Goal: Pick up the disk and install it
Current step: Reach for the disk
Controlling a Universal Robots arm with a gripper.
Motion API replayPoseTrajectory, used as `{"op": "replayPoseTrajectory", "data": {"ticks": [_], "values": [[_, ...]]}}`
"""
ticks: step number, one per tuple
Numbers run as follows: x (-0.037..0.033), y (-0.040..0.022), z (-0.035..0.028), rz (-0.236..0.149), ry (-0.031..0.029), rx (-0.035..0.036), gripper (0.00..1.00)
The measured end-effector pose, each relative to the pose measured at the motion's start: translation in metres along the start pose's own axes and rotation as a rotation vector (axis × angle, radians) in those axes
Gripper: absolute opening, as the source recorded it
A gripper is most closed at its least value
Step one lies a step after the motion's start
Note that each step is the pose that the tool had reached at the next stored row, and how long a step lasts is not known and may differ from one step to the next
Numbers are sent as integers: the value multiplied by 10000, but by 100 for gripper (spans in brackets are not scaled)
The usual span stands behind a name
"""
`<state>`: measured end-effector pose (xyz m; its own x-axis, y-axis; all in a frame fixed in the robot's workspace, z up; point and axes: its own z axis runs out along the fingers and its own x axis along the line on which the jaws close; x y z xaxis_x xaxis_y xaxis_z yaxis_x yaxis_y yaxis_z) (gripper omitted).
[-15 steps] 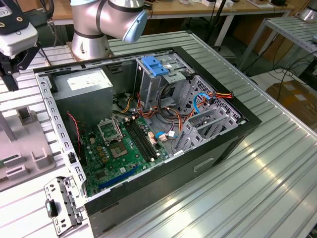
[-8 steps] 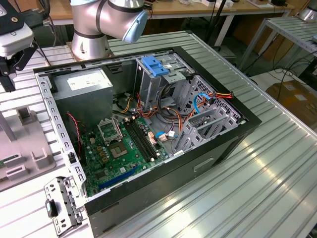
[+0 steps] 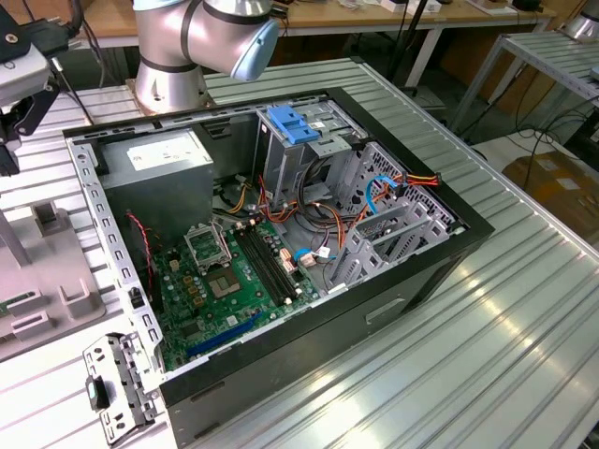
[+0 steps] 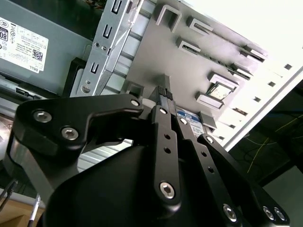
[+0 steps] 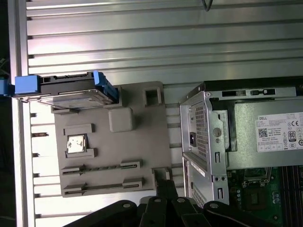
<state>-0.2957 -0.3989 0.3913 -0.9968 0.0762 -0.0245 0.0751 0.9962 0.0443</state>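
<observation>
In the first wrist view the disk (image 5: 66, 89), a flat metal drive in blue plastic rails, rests at the far end of a grey fixture plate (image 5: 118, 146) on the ribbed aluminium table. My gripper (image 5: 163, 178) hangs over the plate's opposite end, well apart from the disk. Its black fingers are shut with nothing between them. The second wrist view has the gripper (image 4: 164, 93) pointing at the same grey plate (image 4: 156, 52). The open computer case (image 3: 281, 234) lies on its side in the exterior view.
Inside the case are a grey power-supply box (image 3: 154, 173), a green motherboard (image 3: 234, 281), loose cables and a light-blue bracket (image 3: 295, 126) on the drive cage. The arm's base (image 3: 173, 65) stands behind the case. A loose metal bracket (image 3: 117, 383) lies at the table's front.
</observation>
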Motion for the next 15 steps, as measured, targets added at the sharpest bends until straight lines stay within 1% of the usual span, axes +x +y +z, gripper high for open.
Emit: {"op": "replayPoseTrajectory", "data": {"ticks": [15], "values": [[103,-8,4,0,0,-1,11]]}}
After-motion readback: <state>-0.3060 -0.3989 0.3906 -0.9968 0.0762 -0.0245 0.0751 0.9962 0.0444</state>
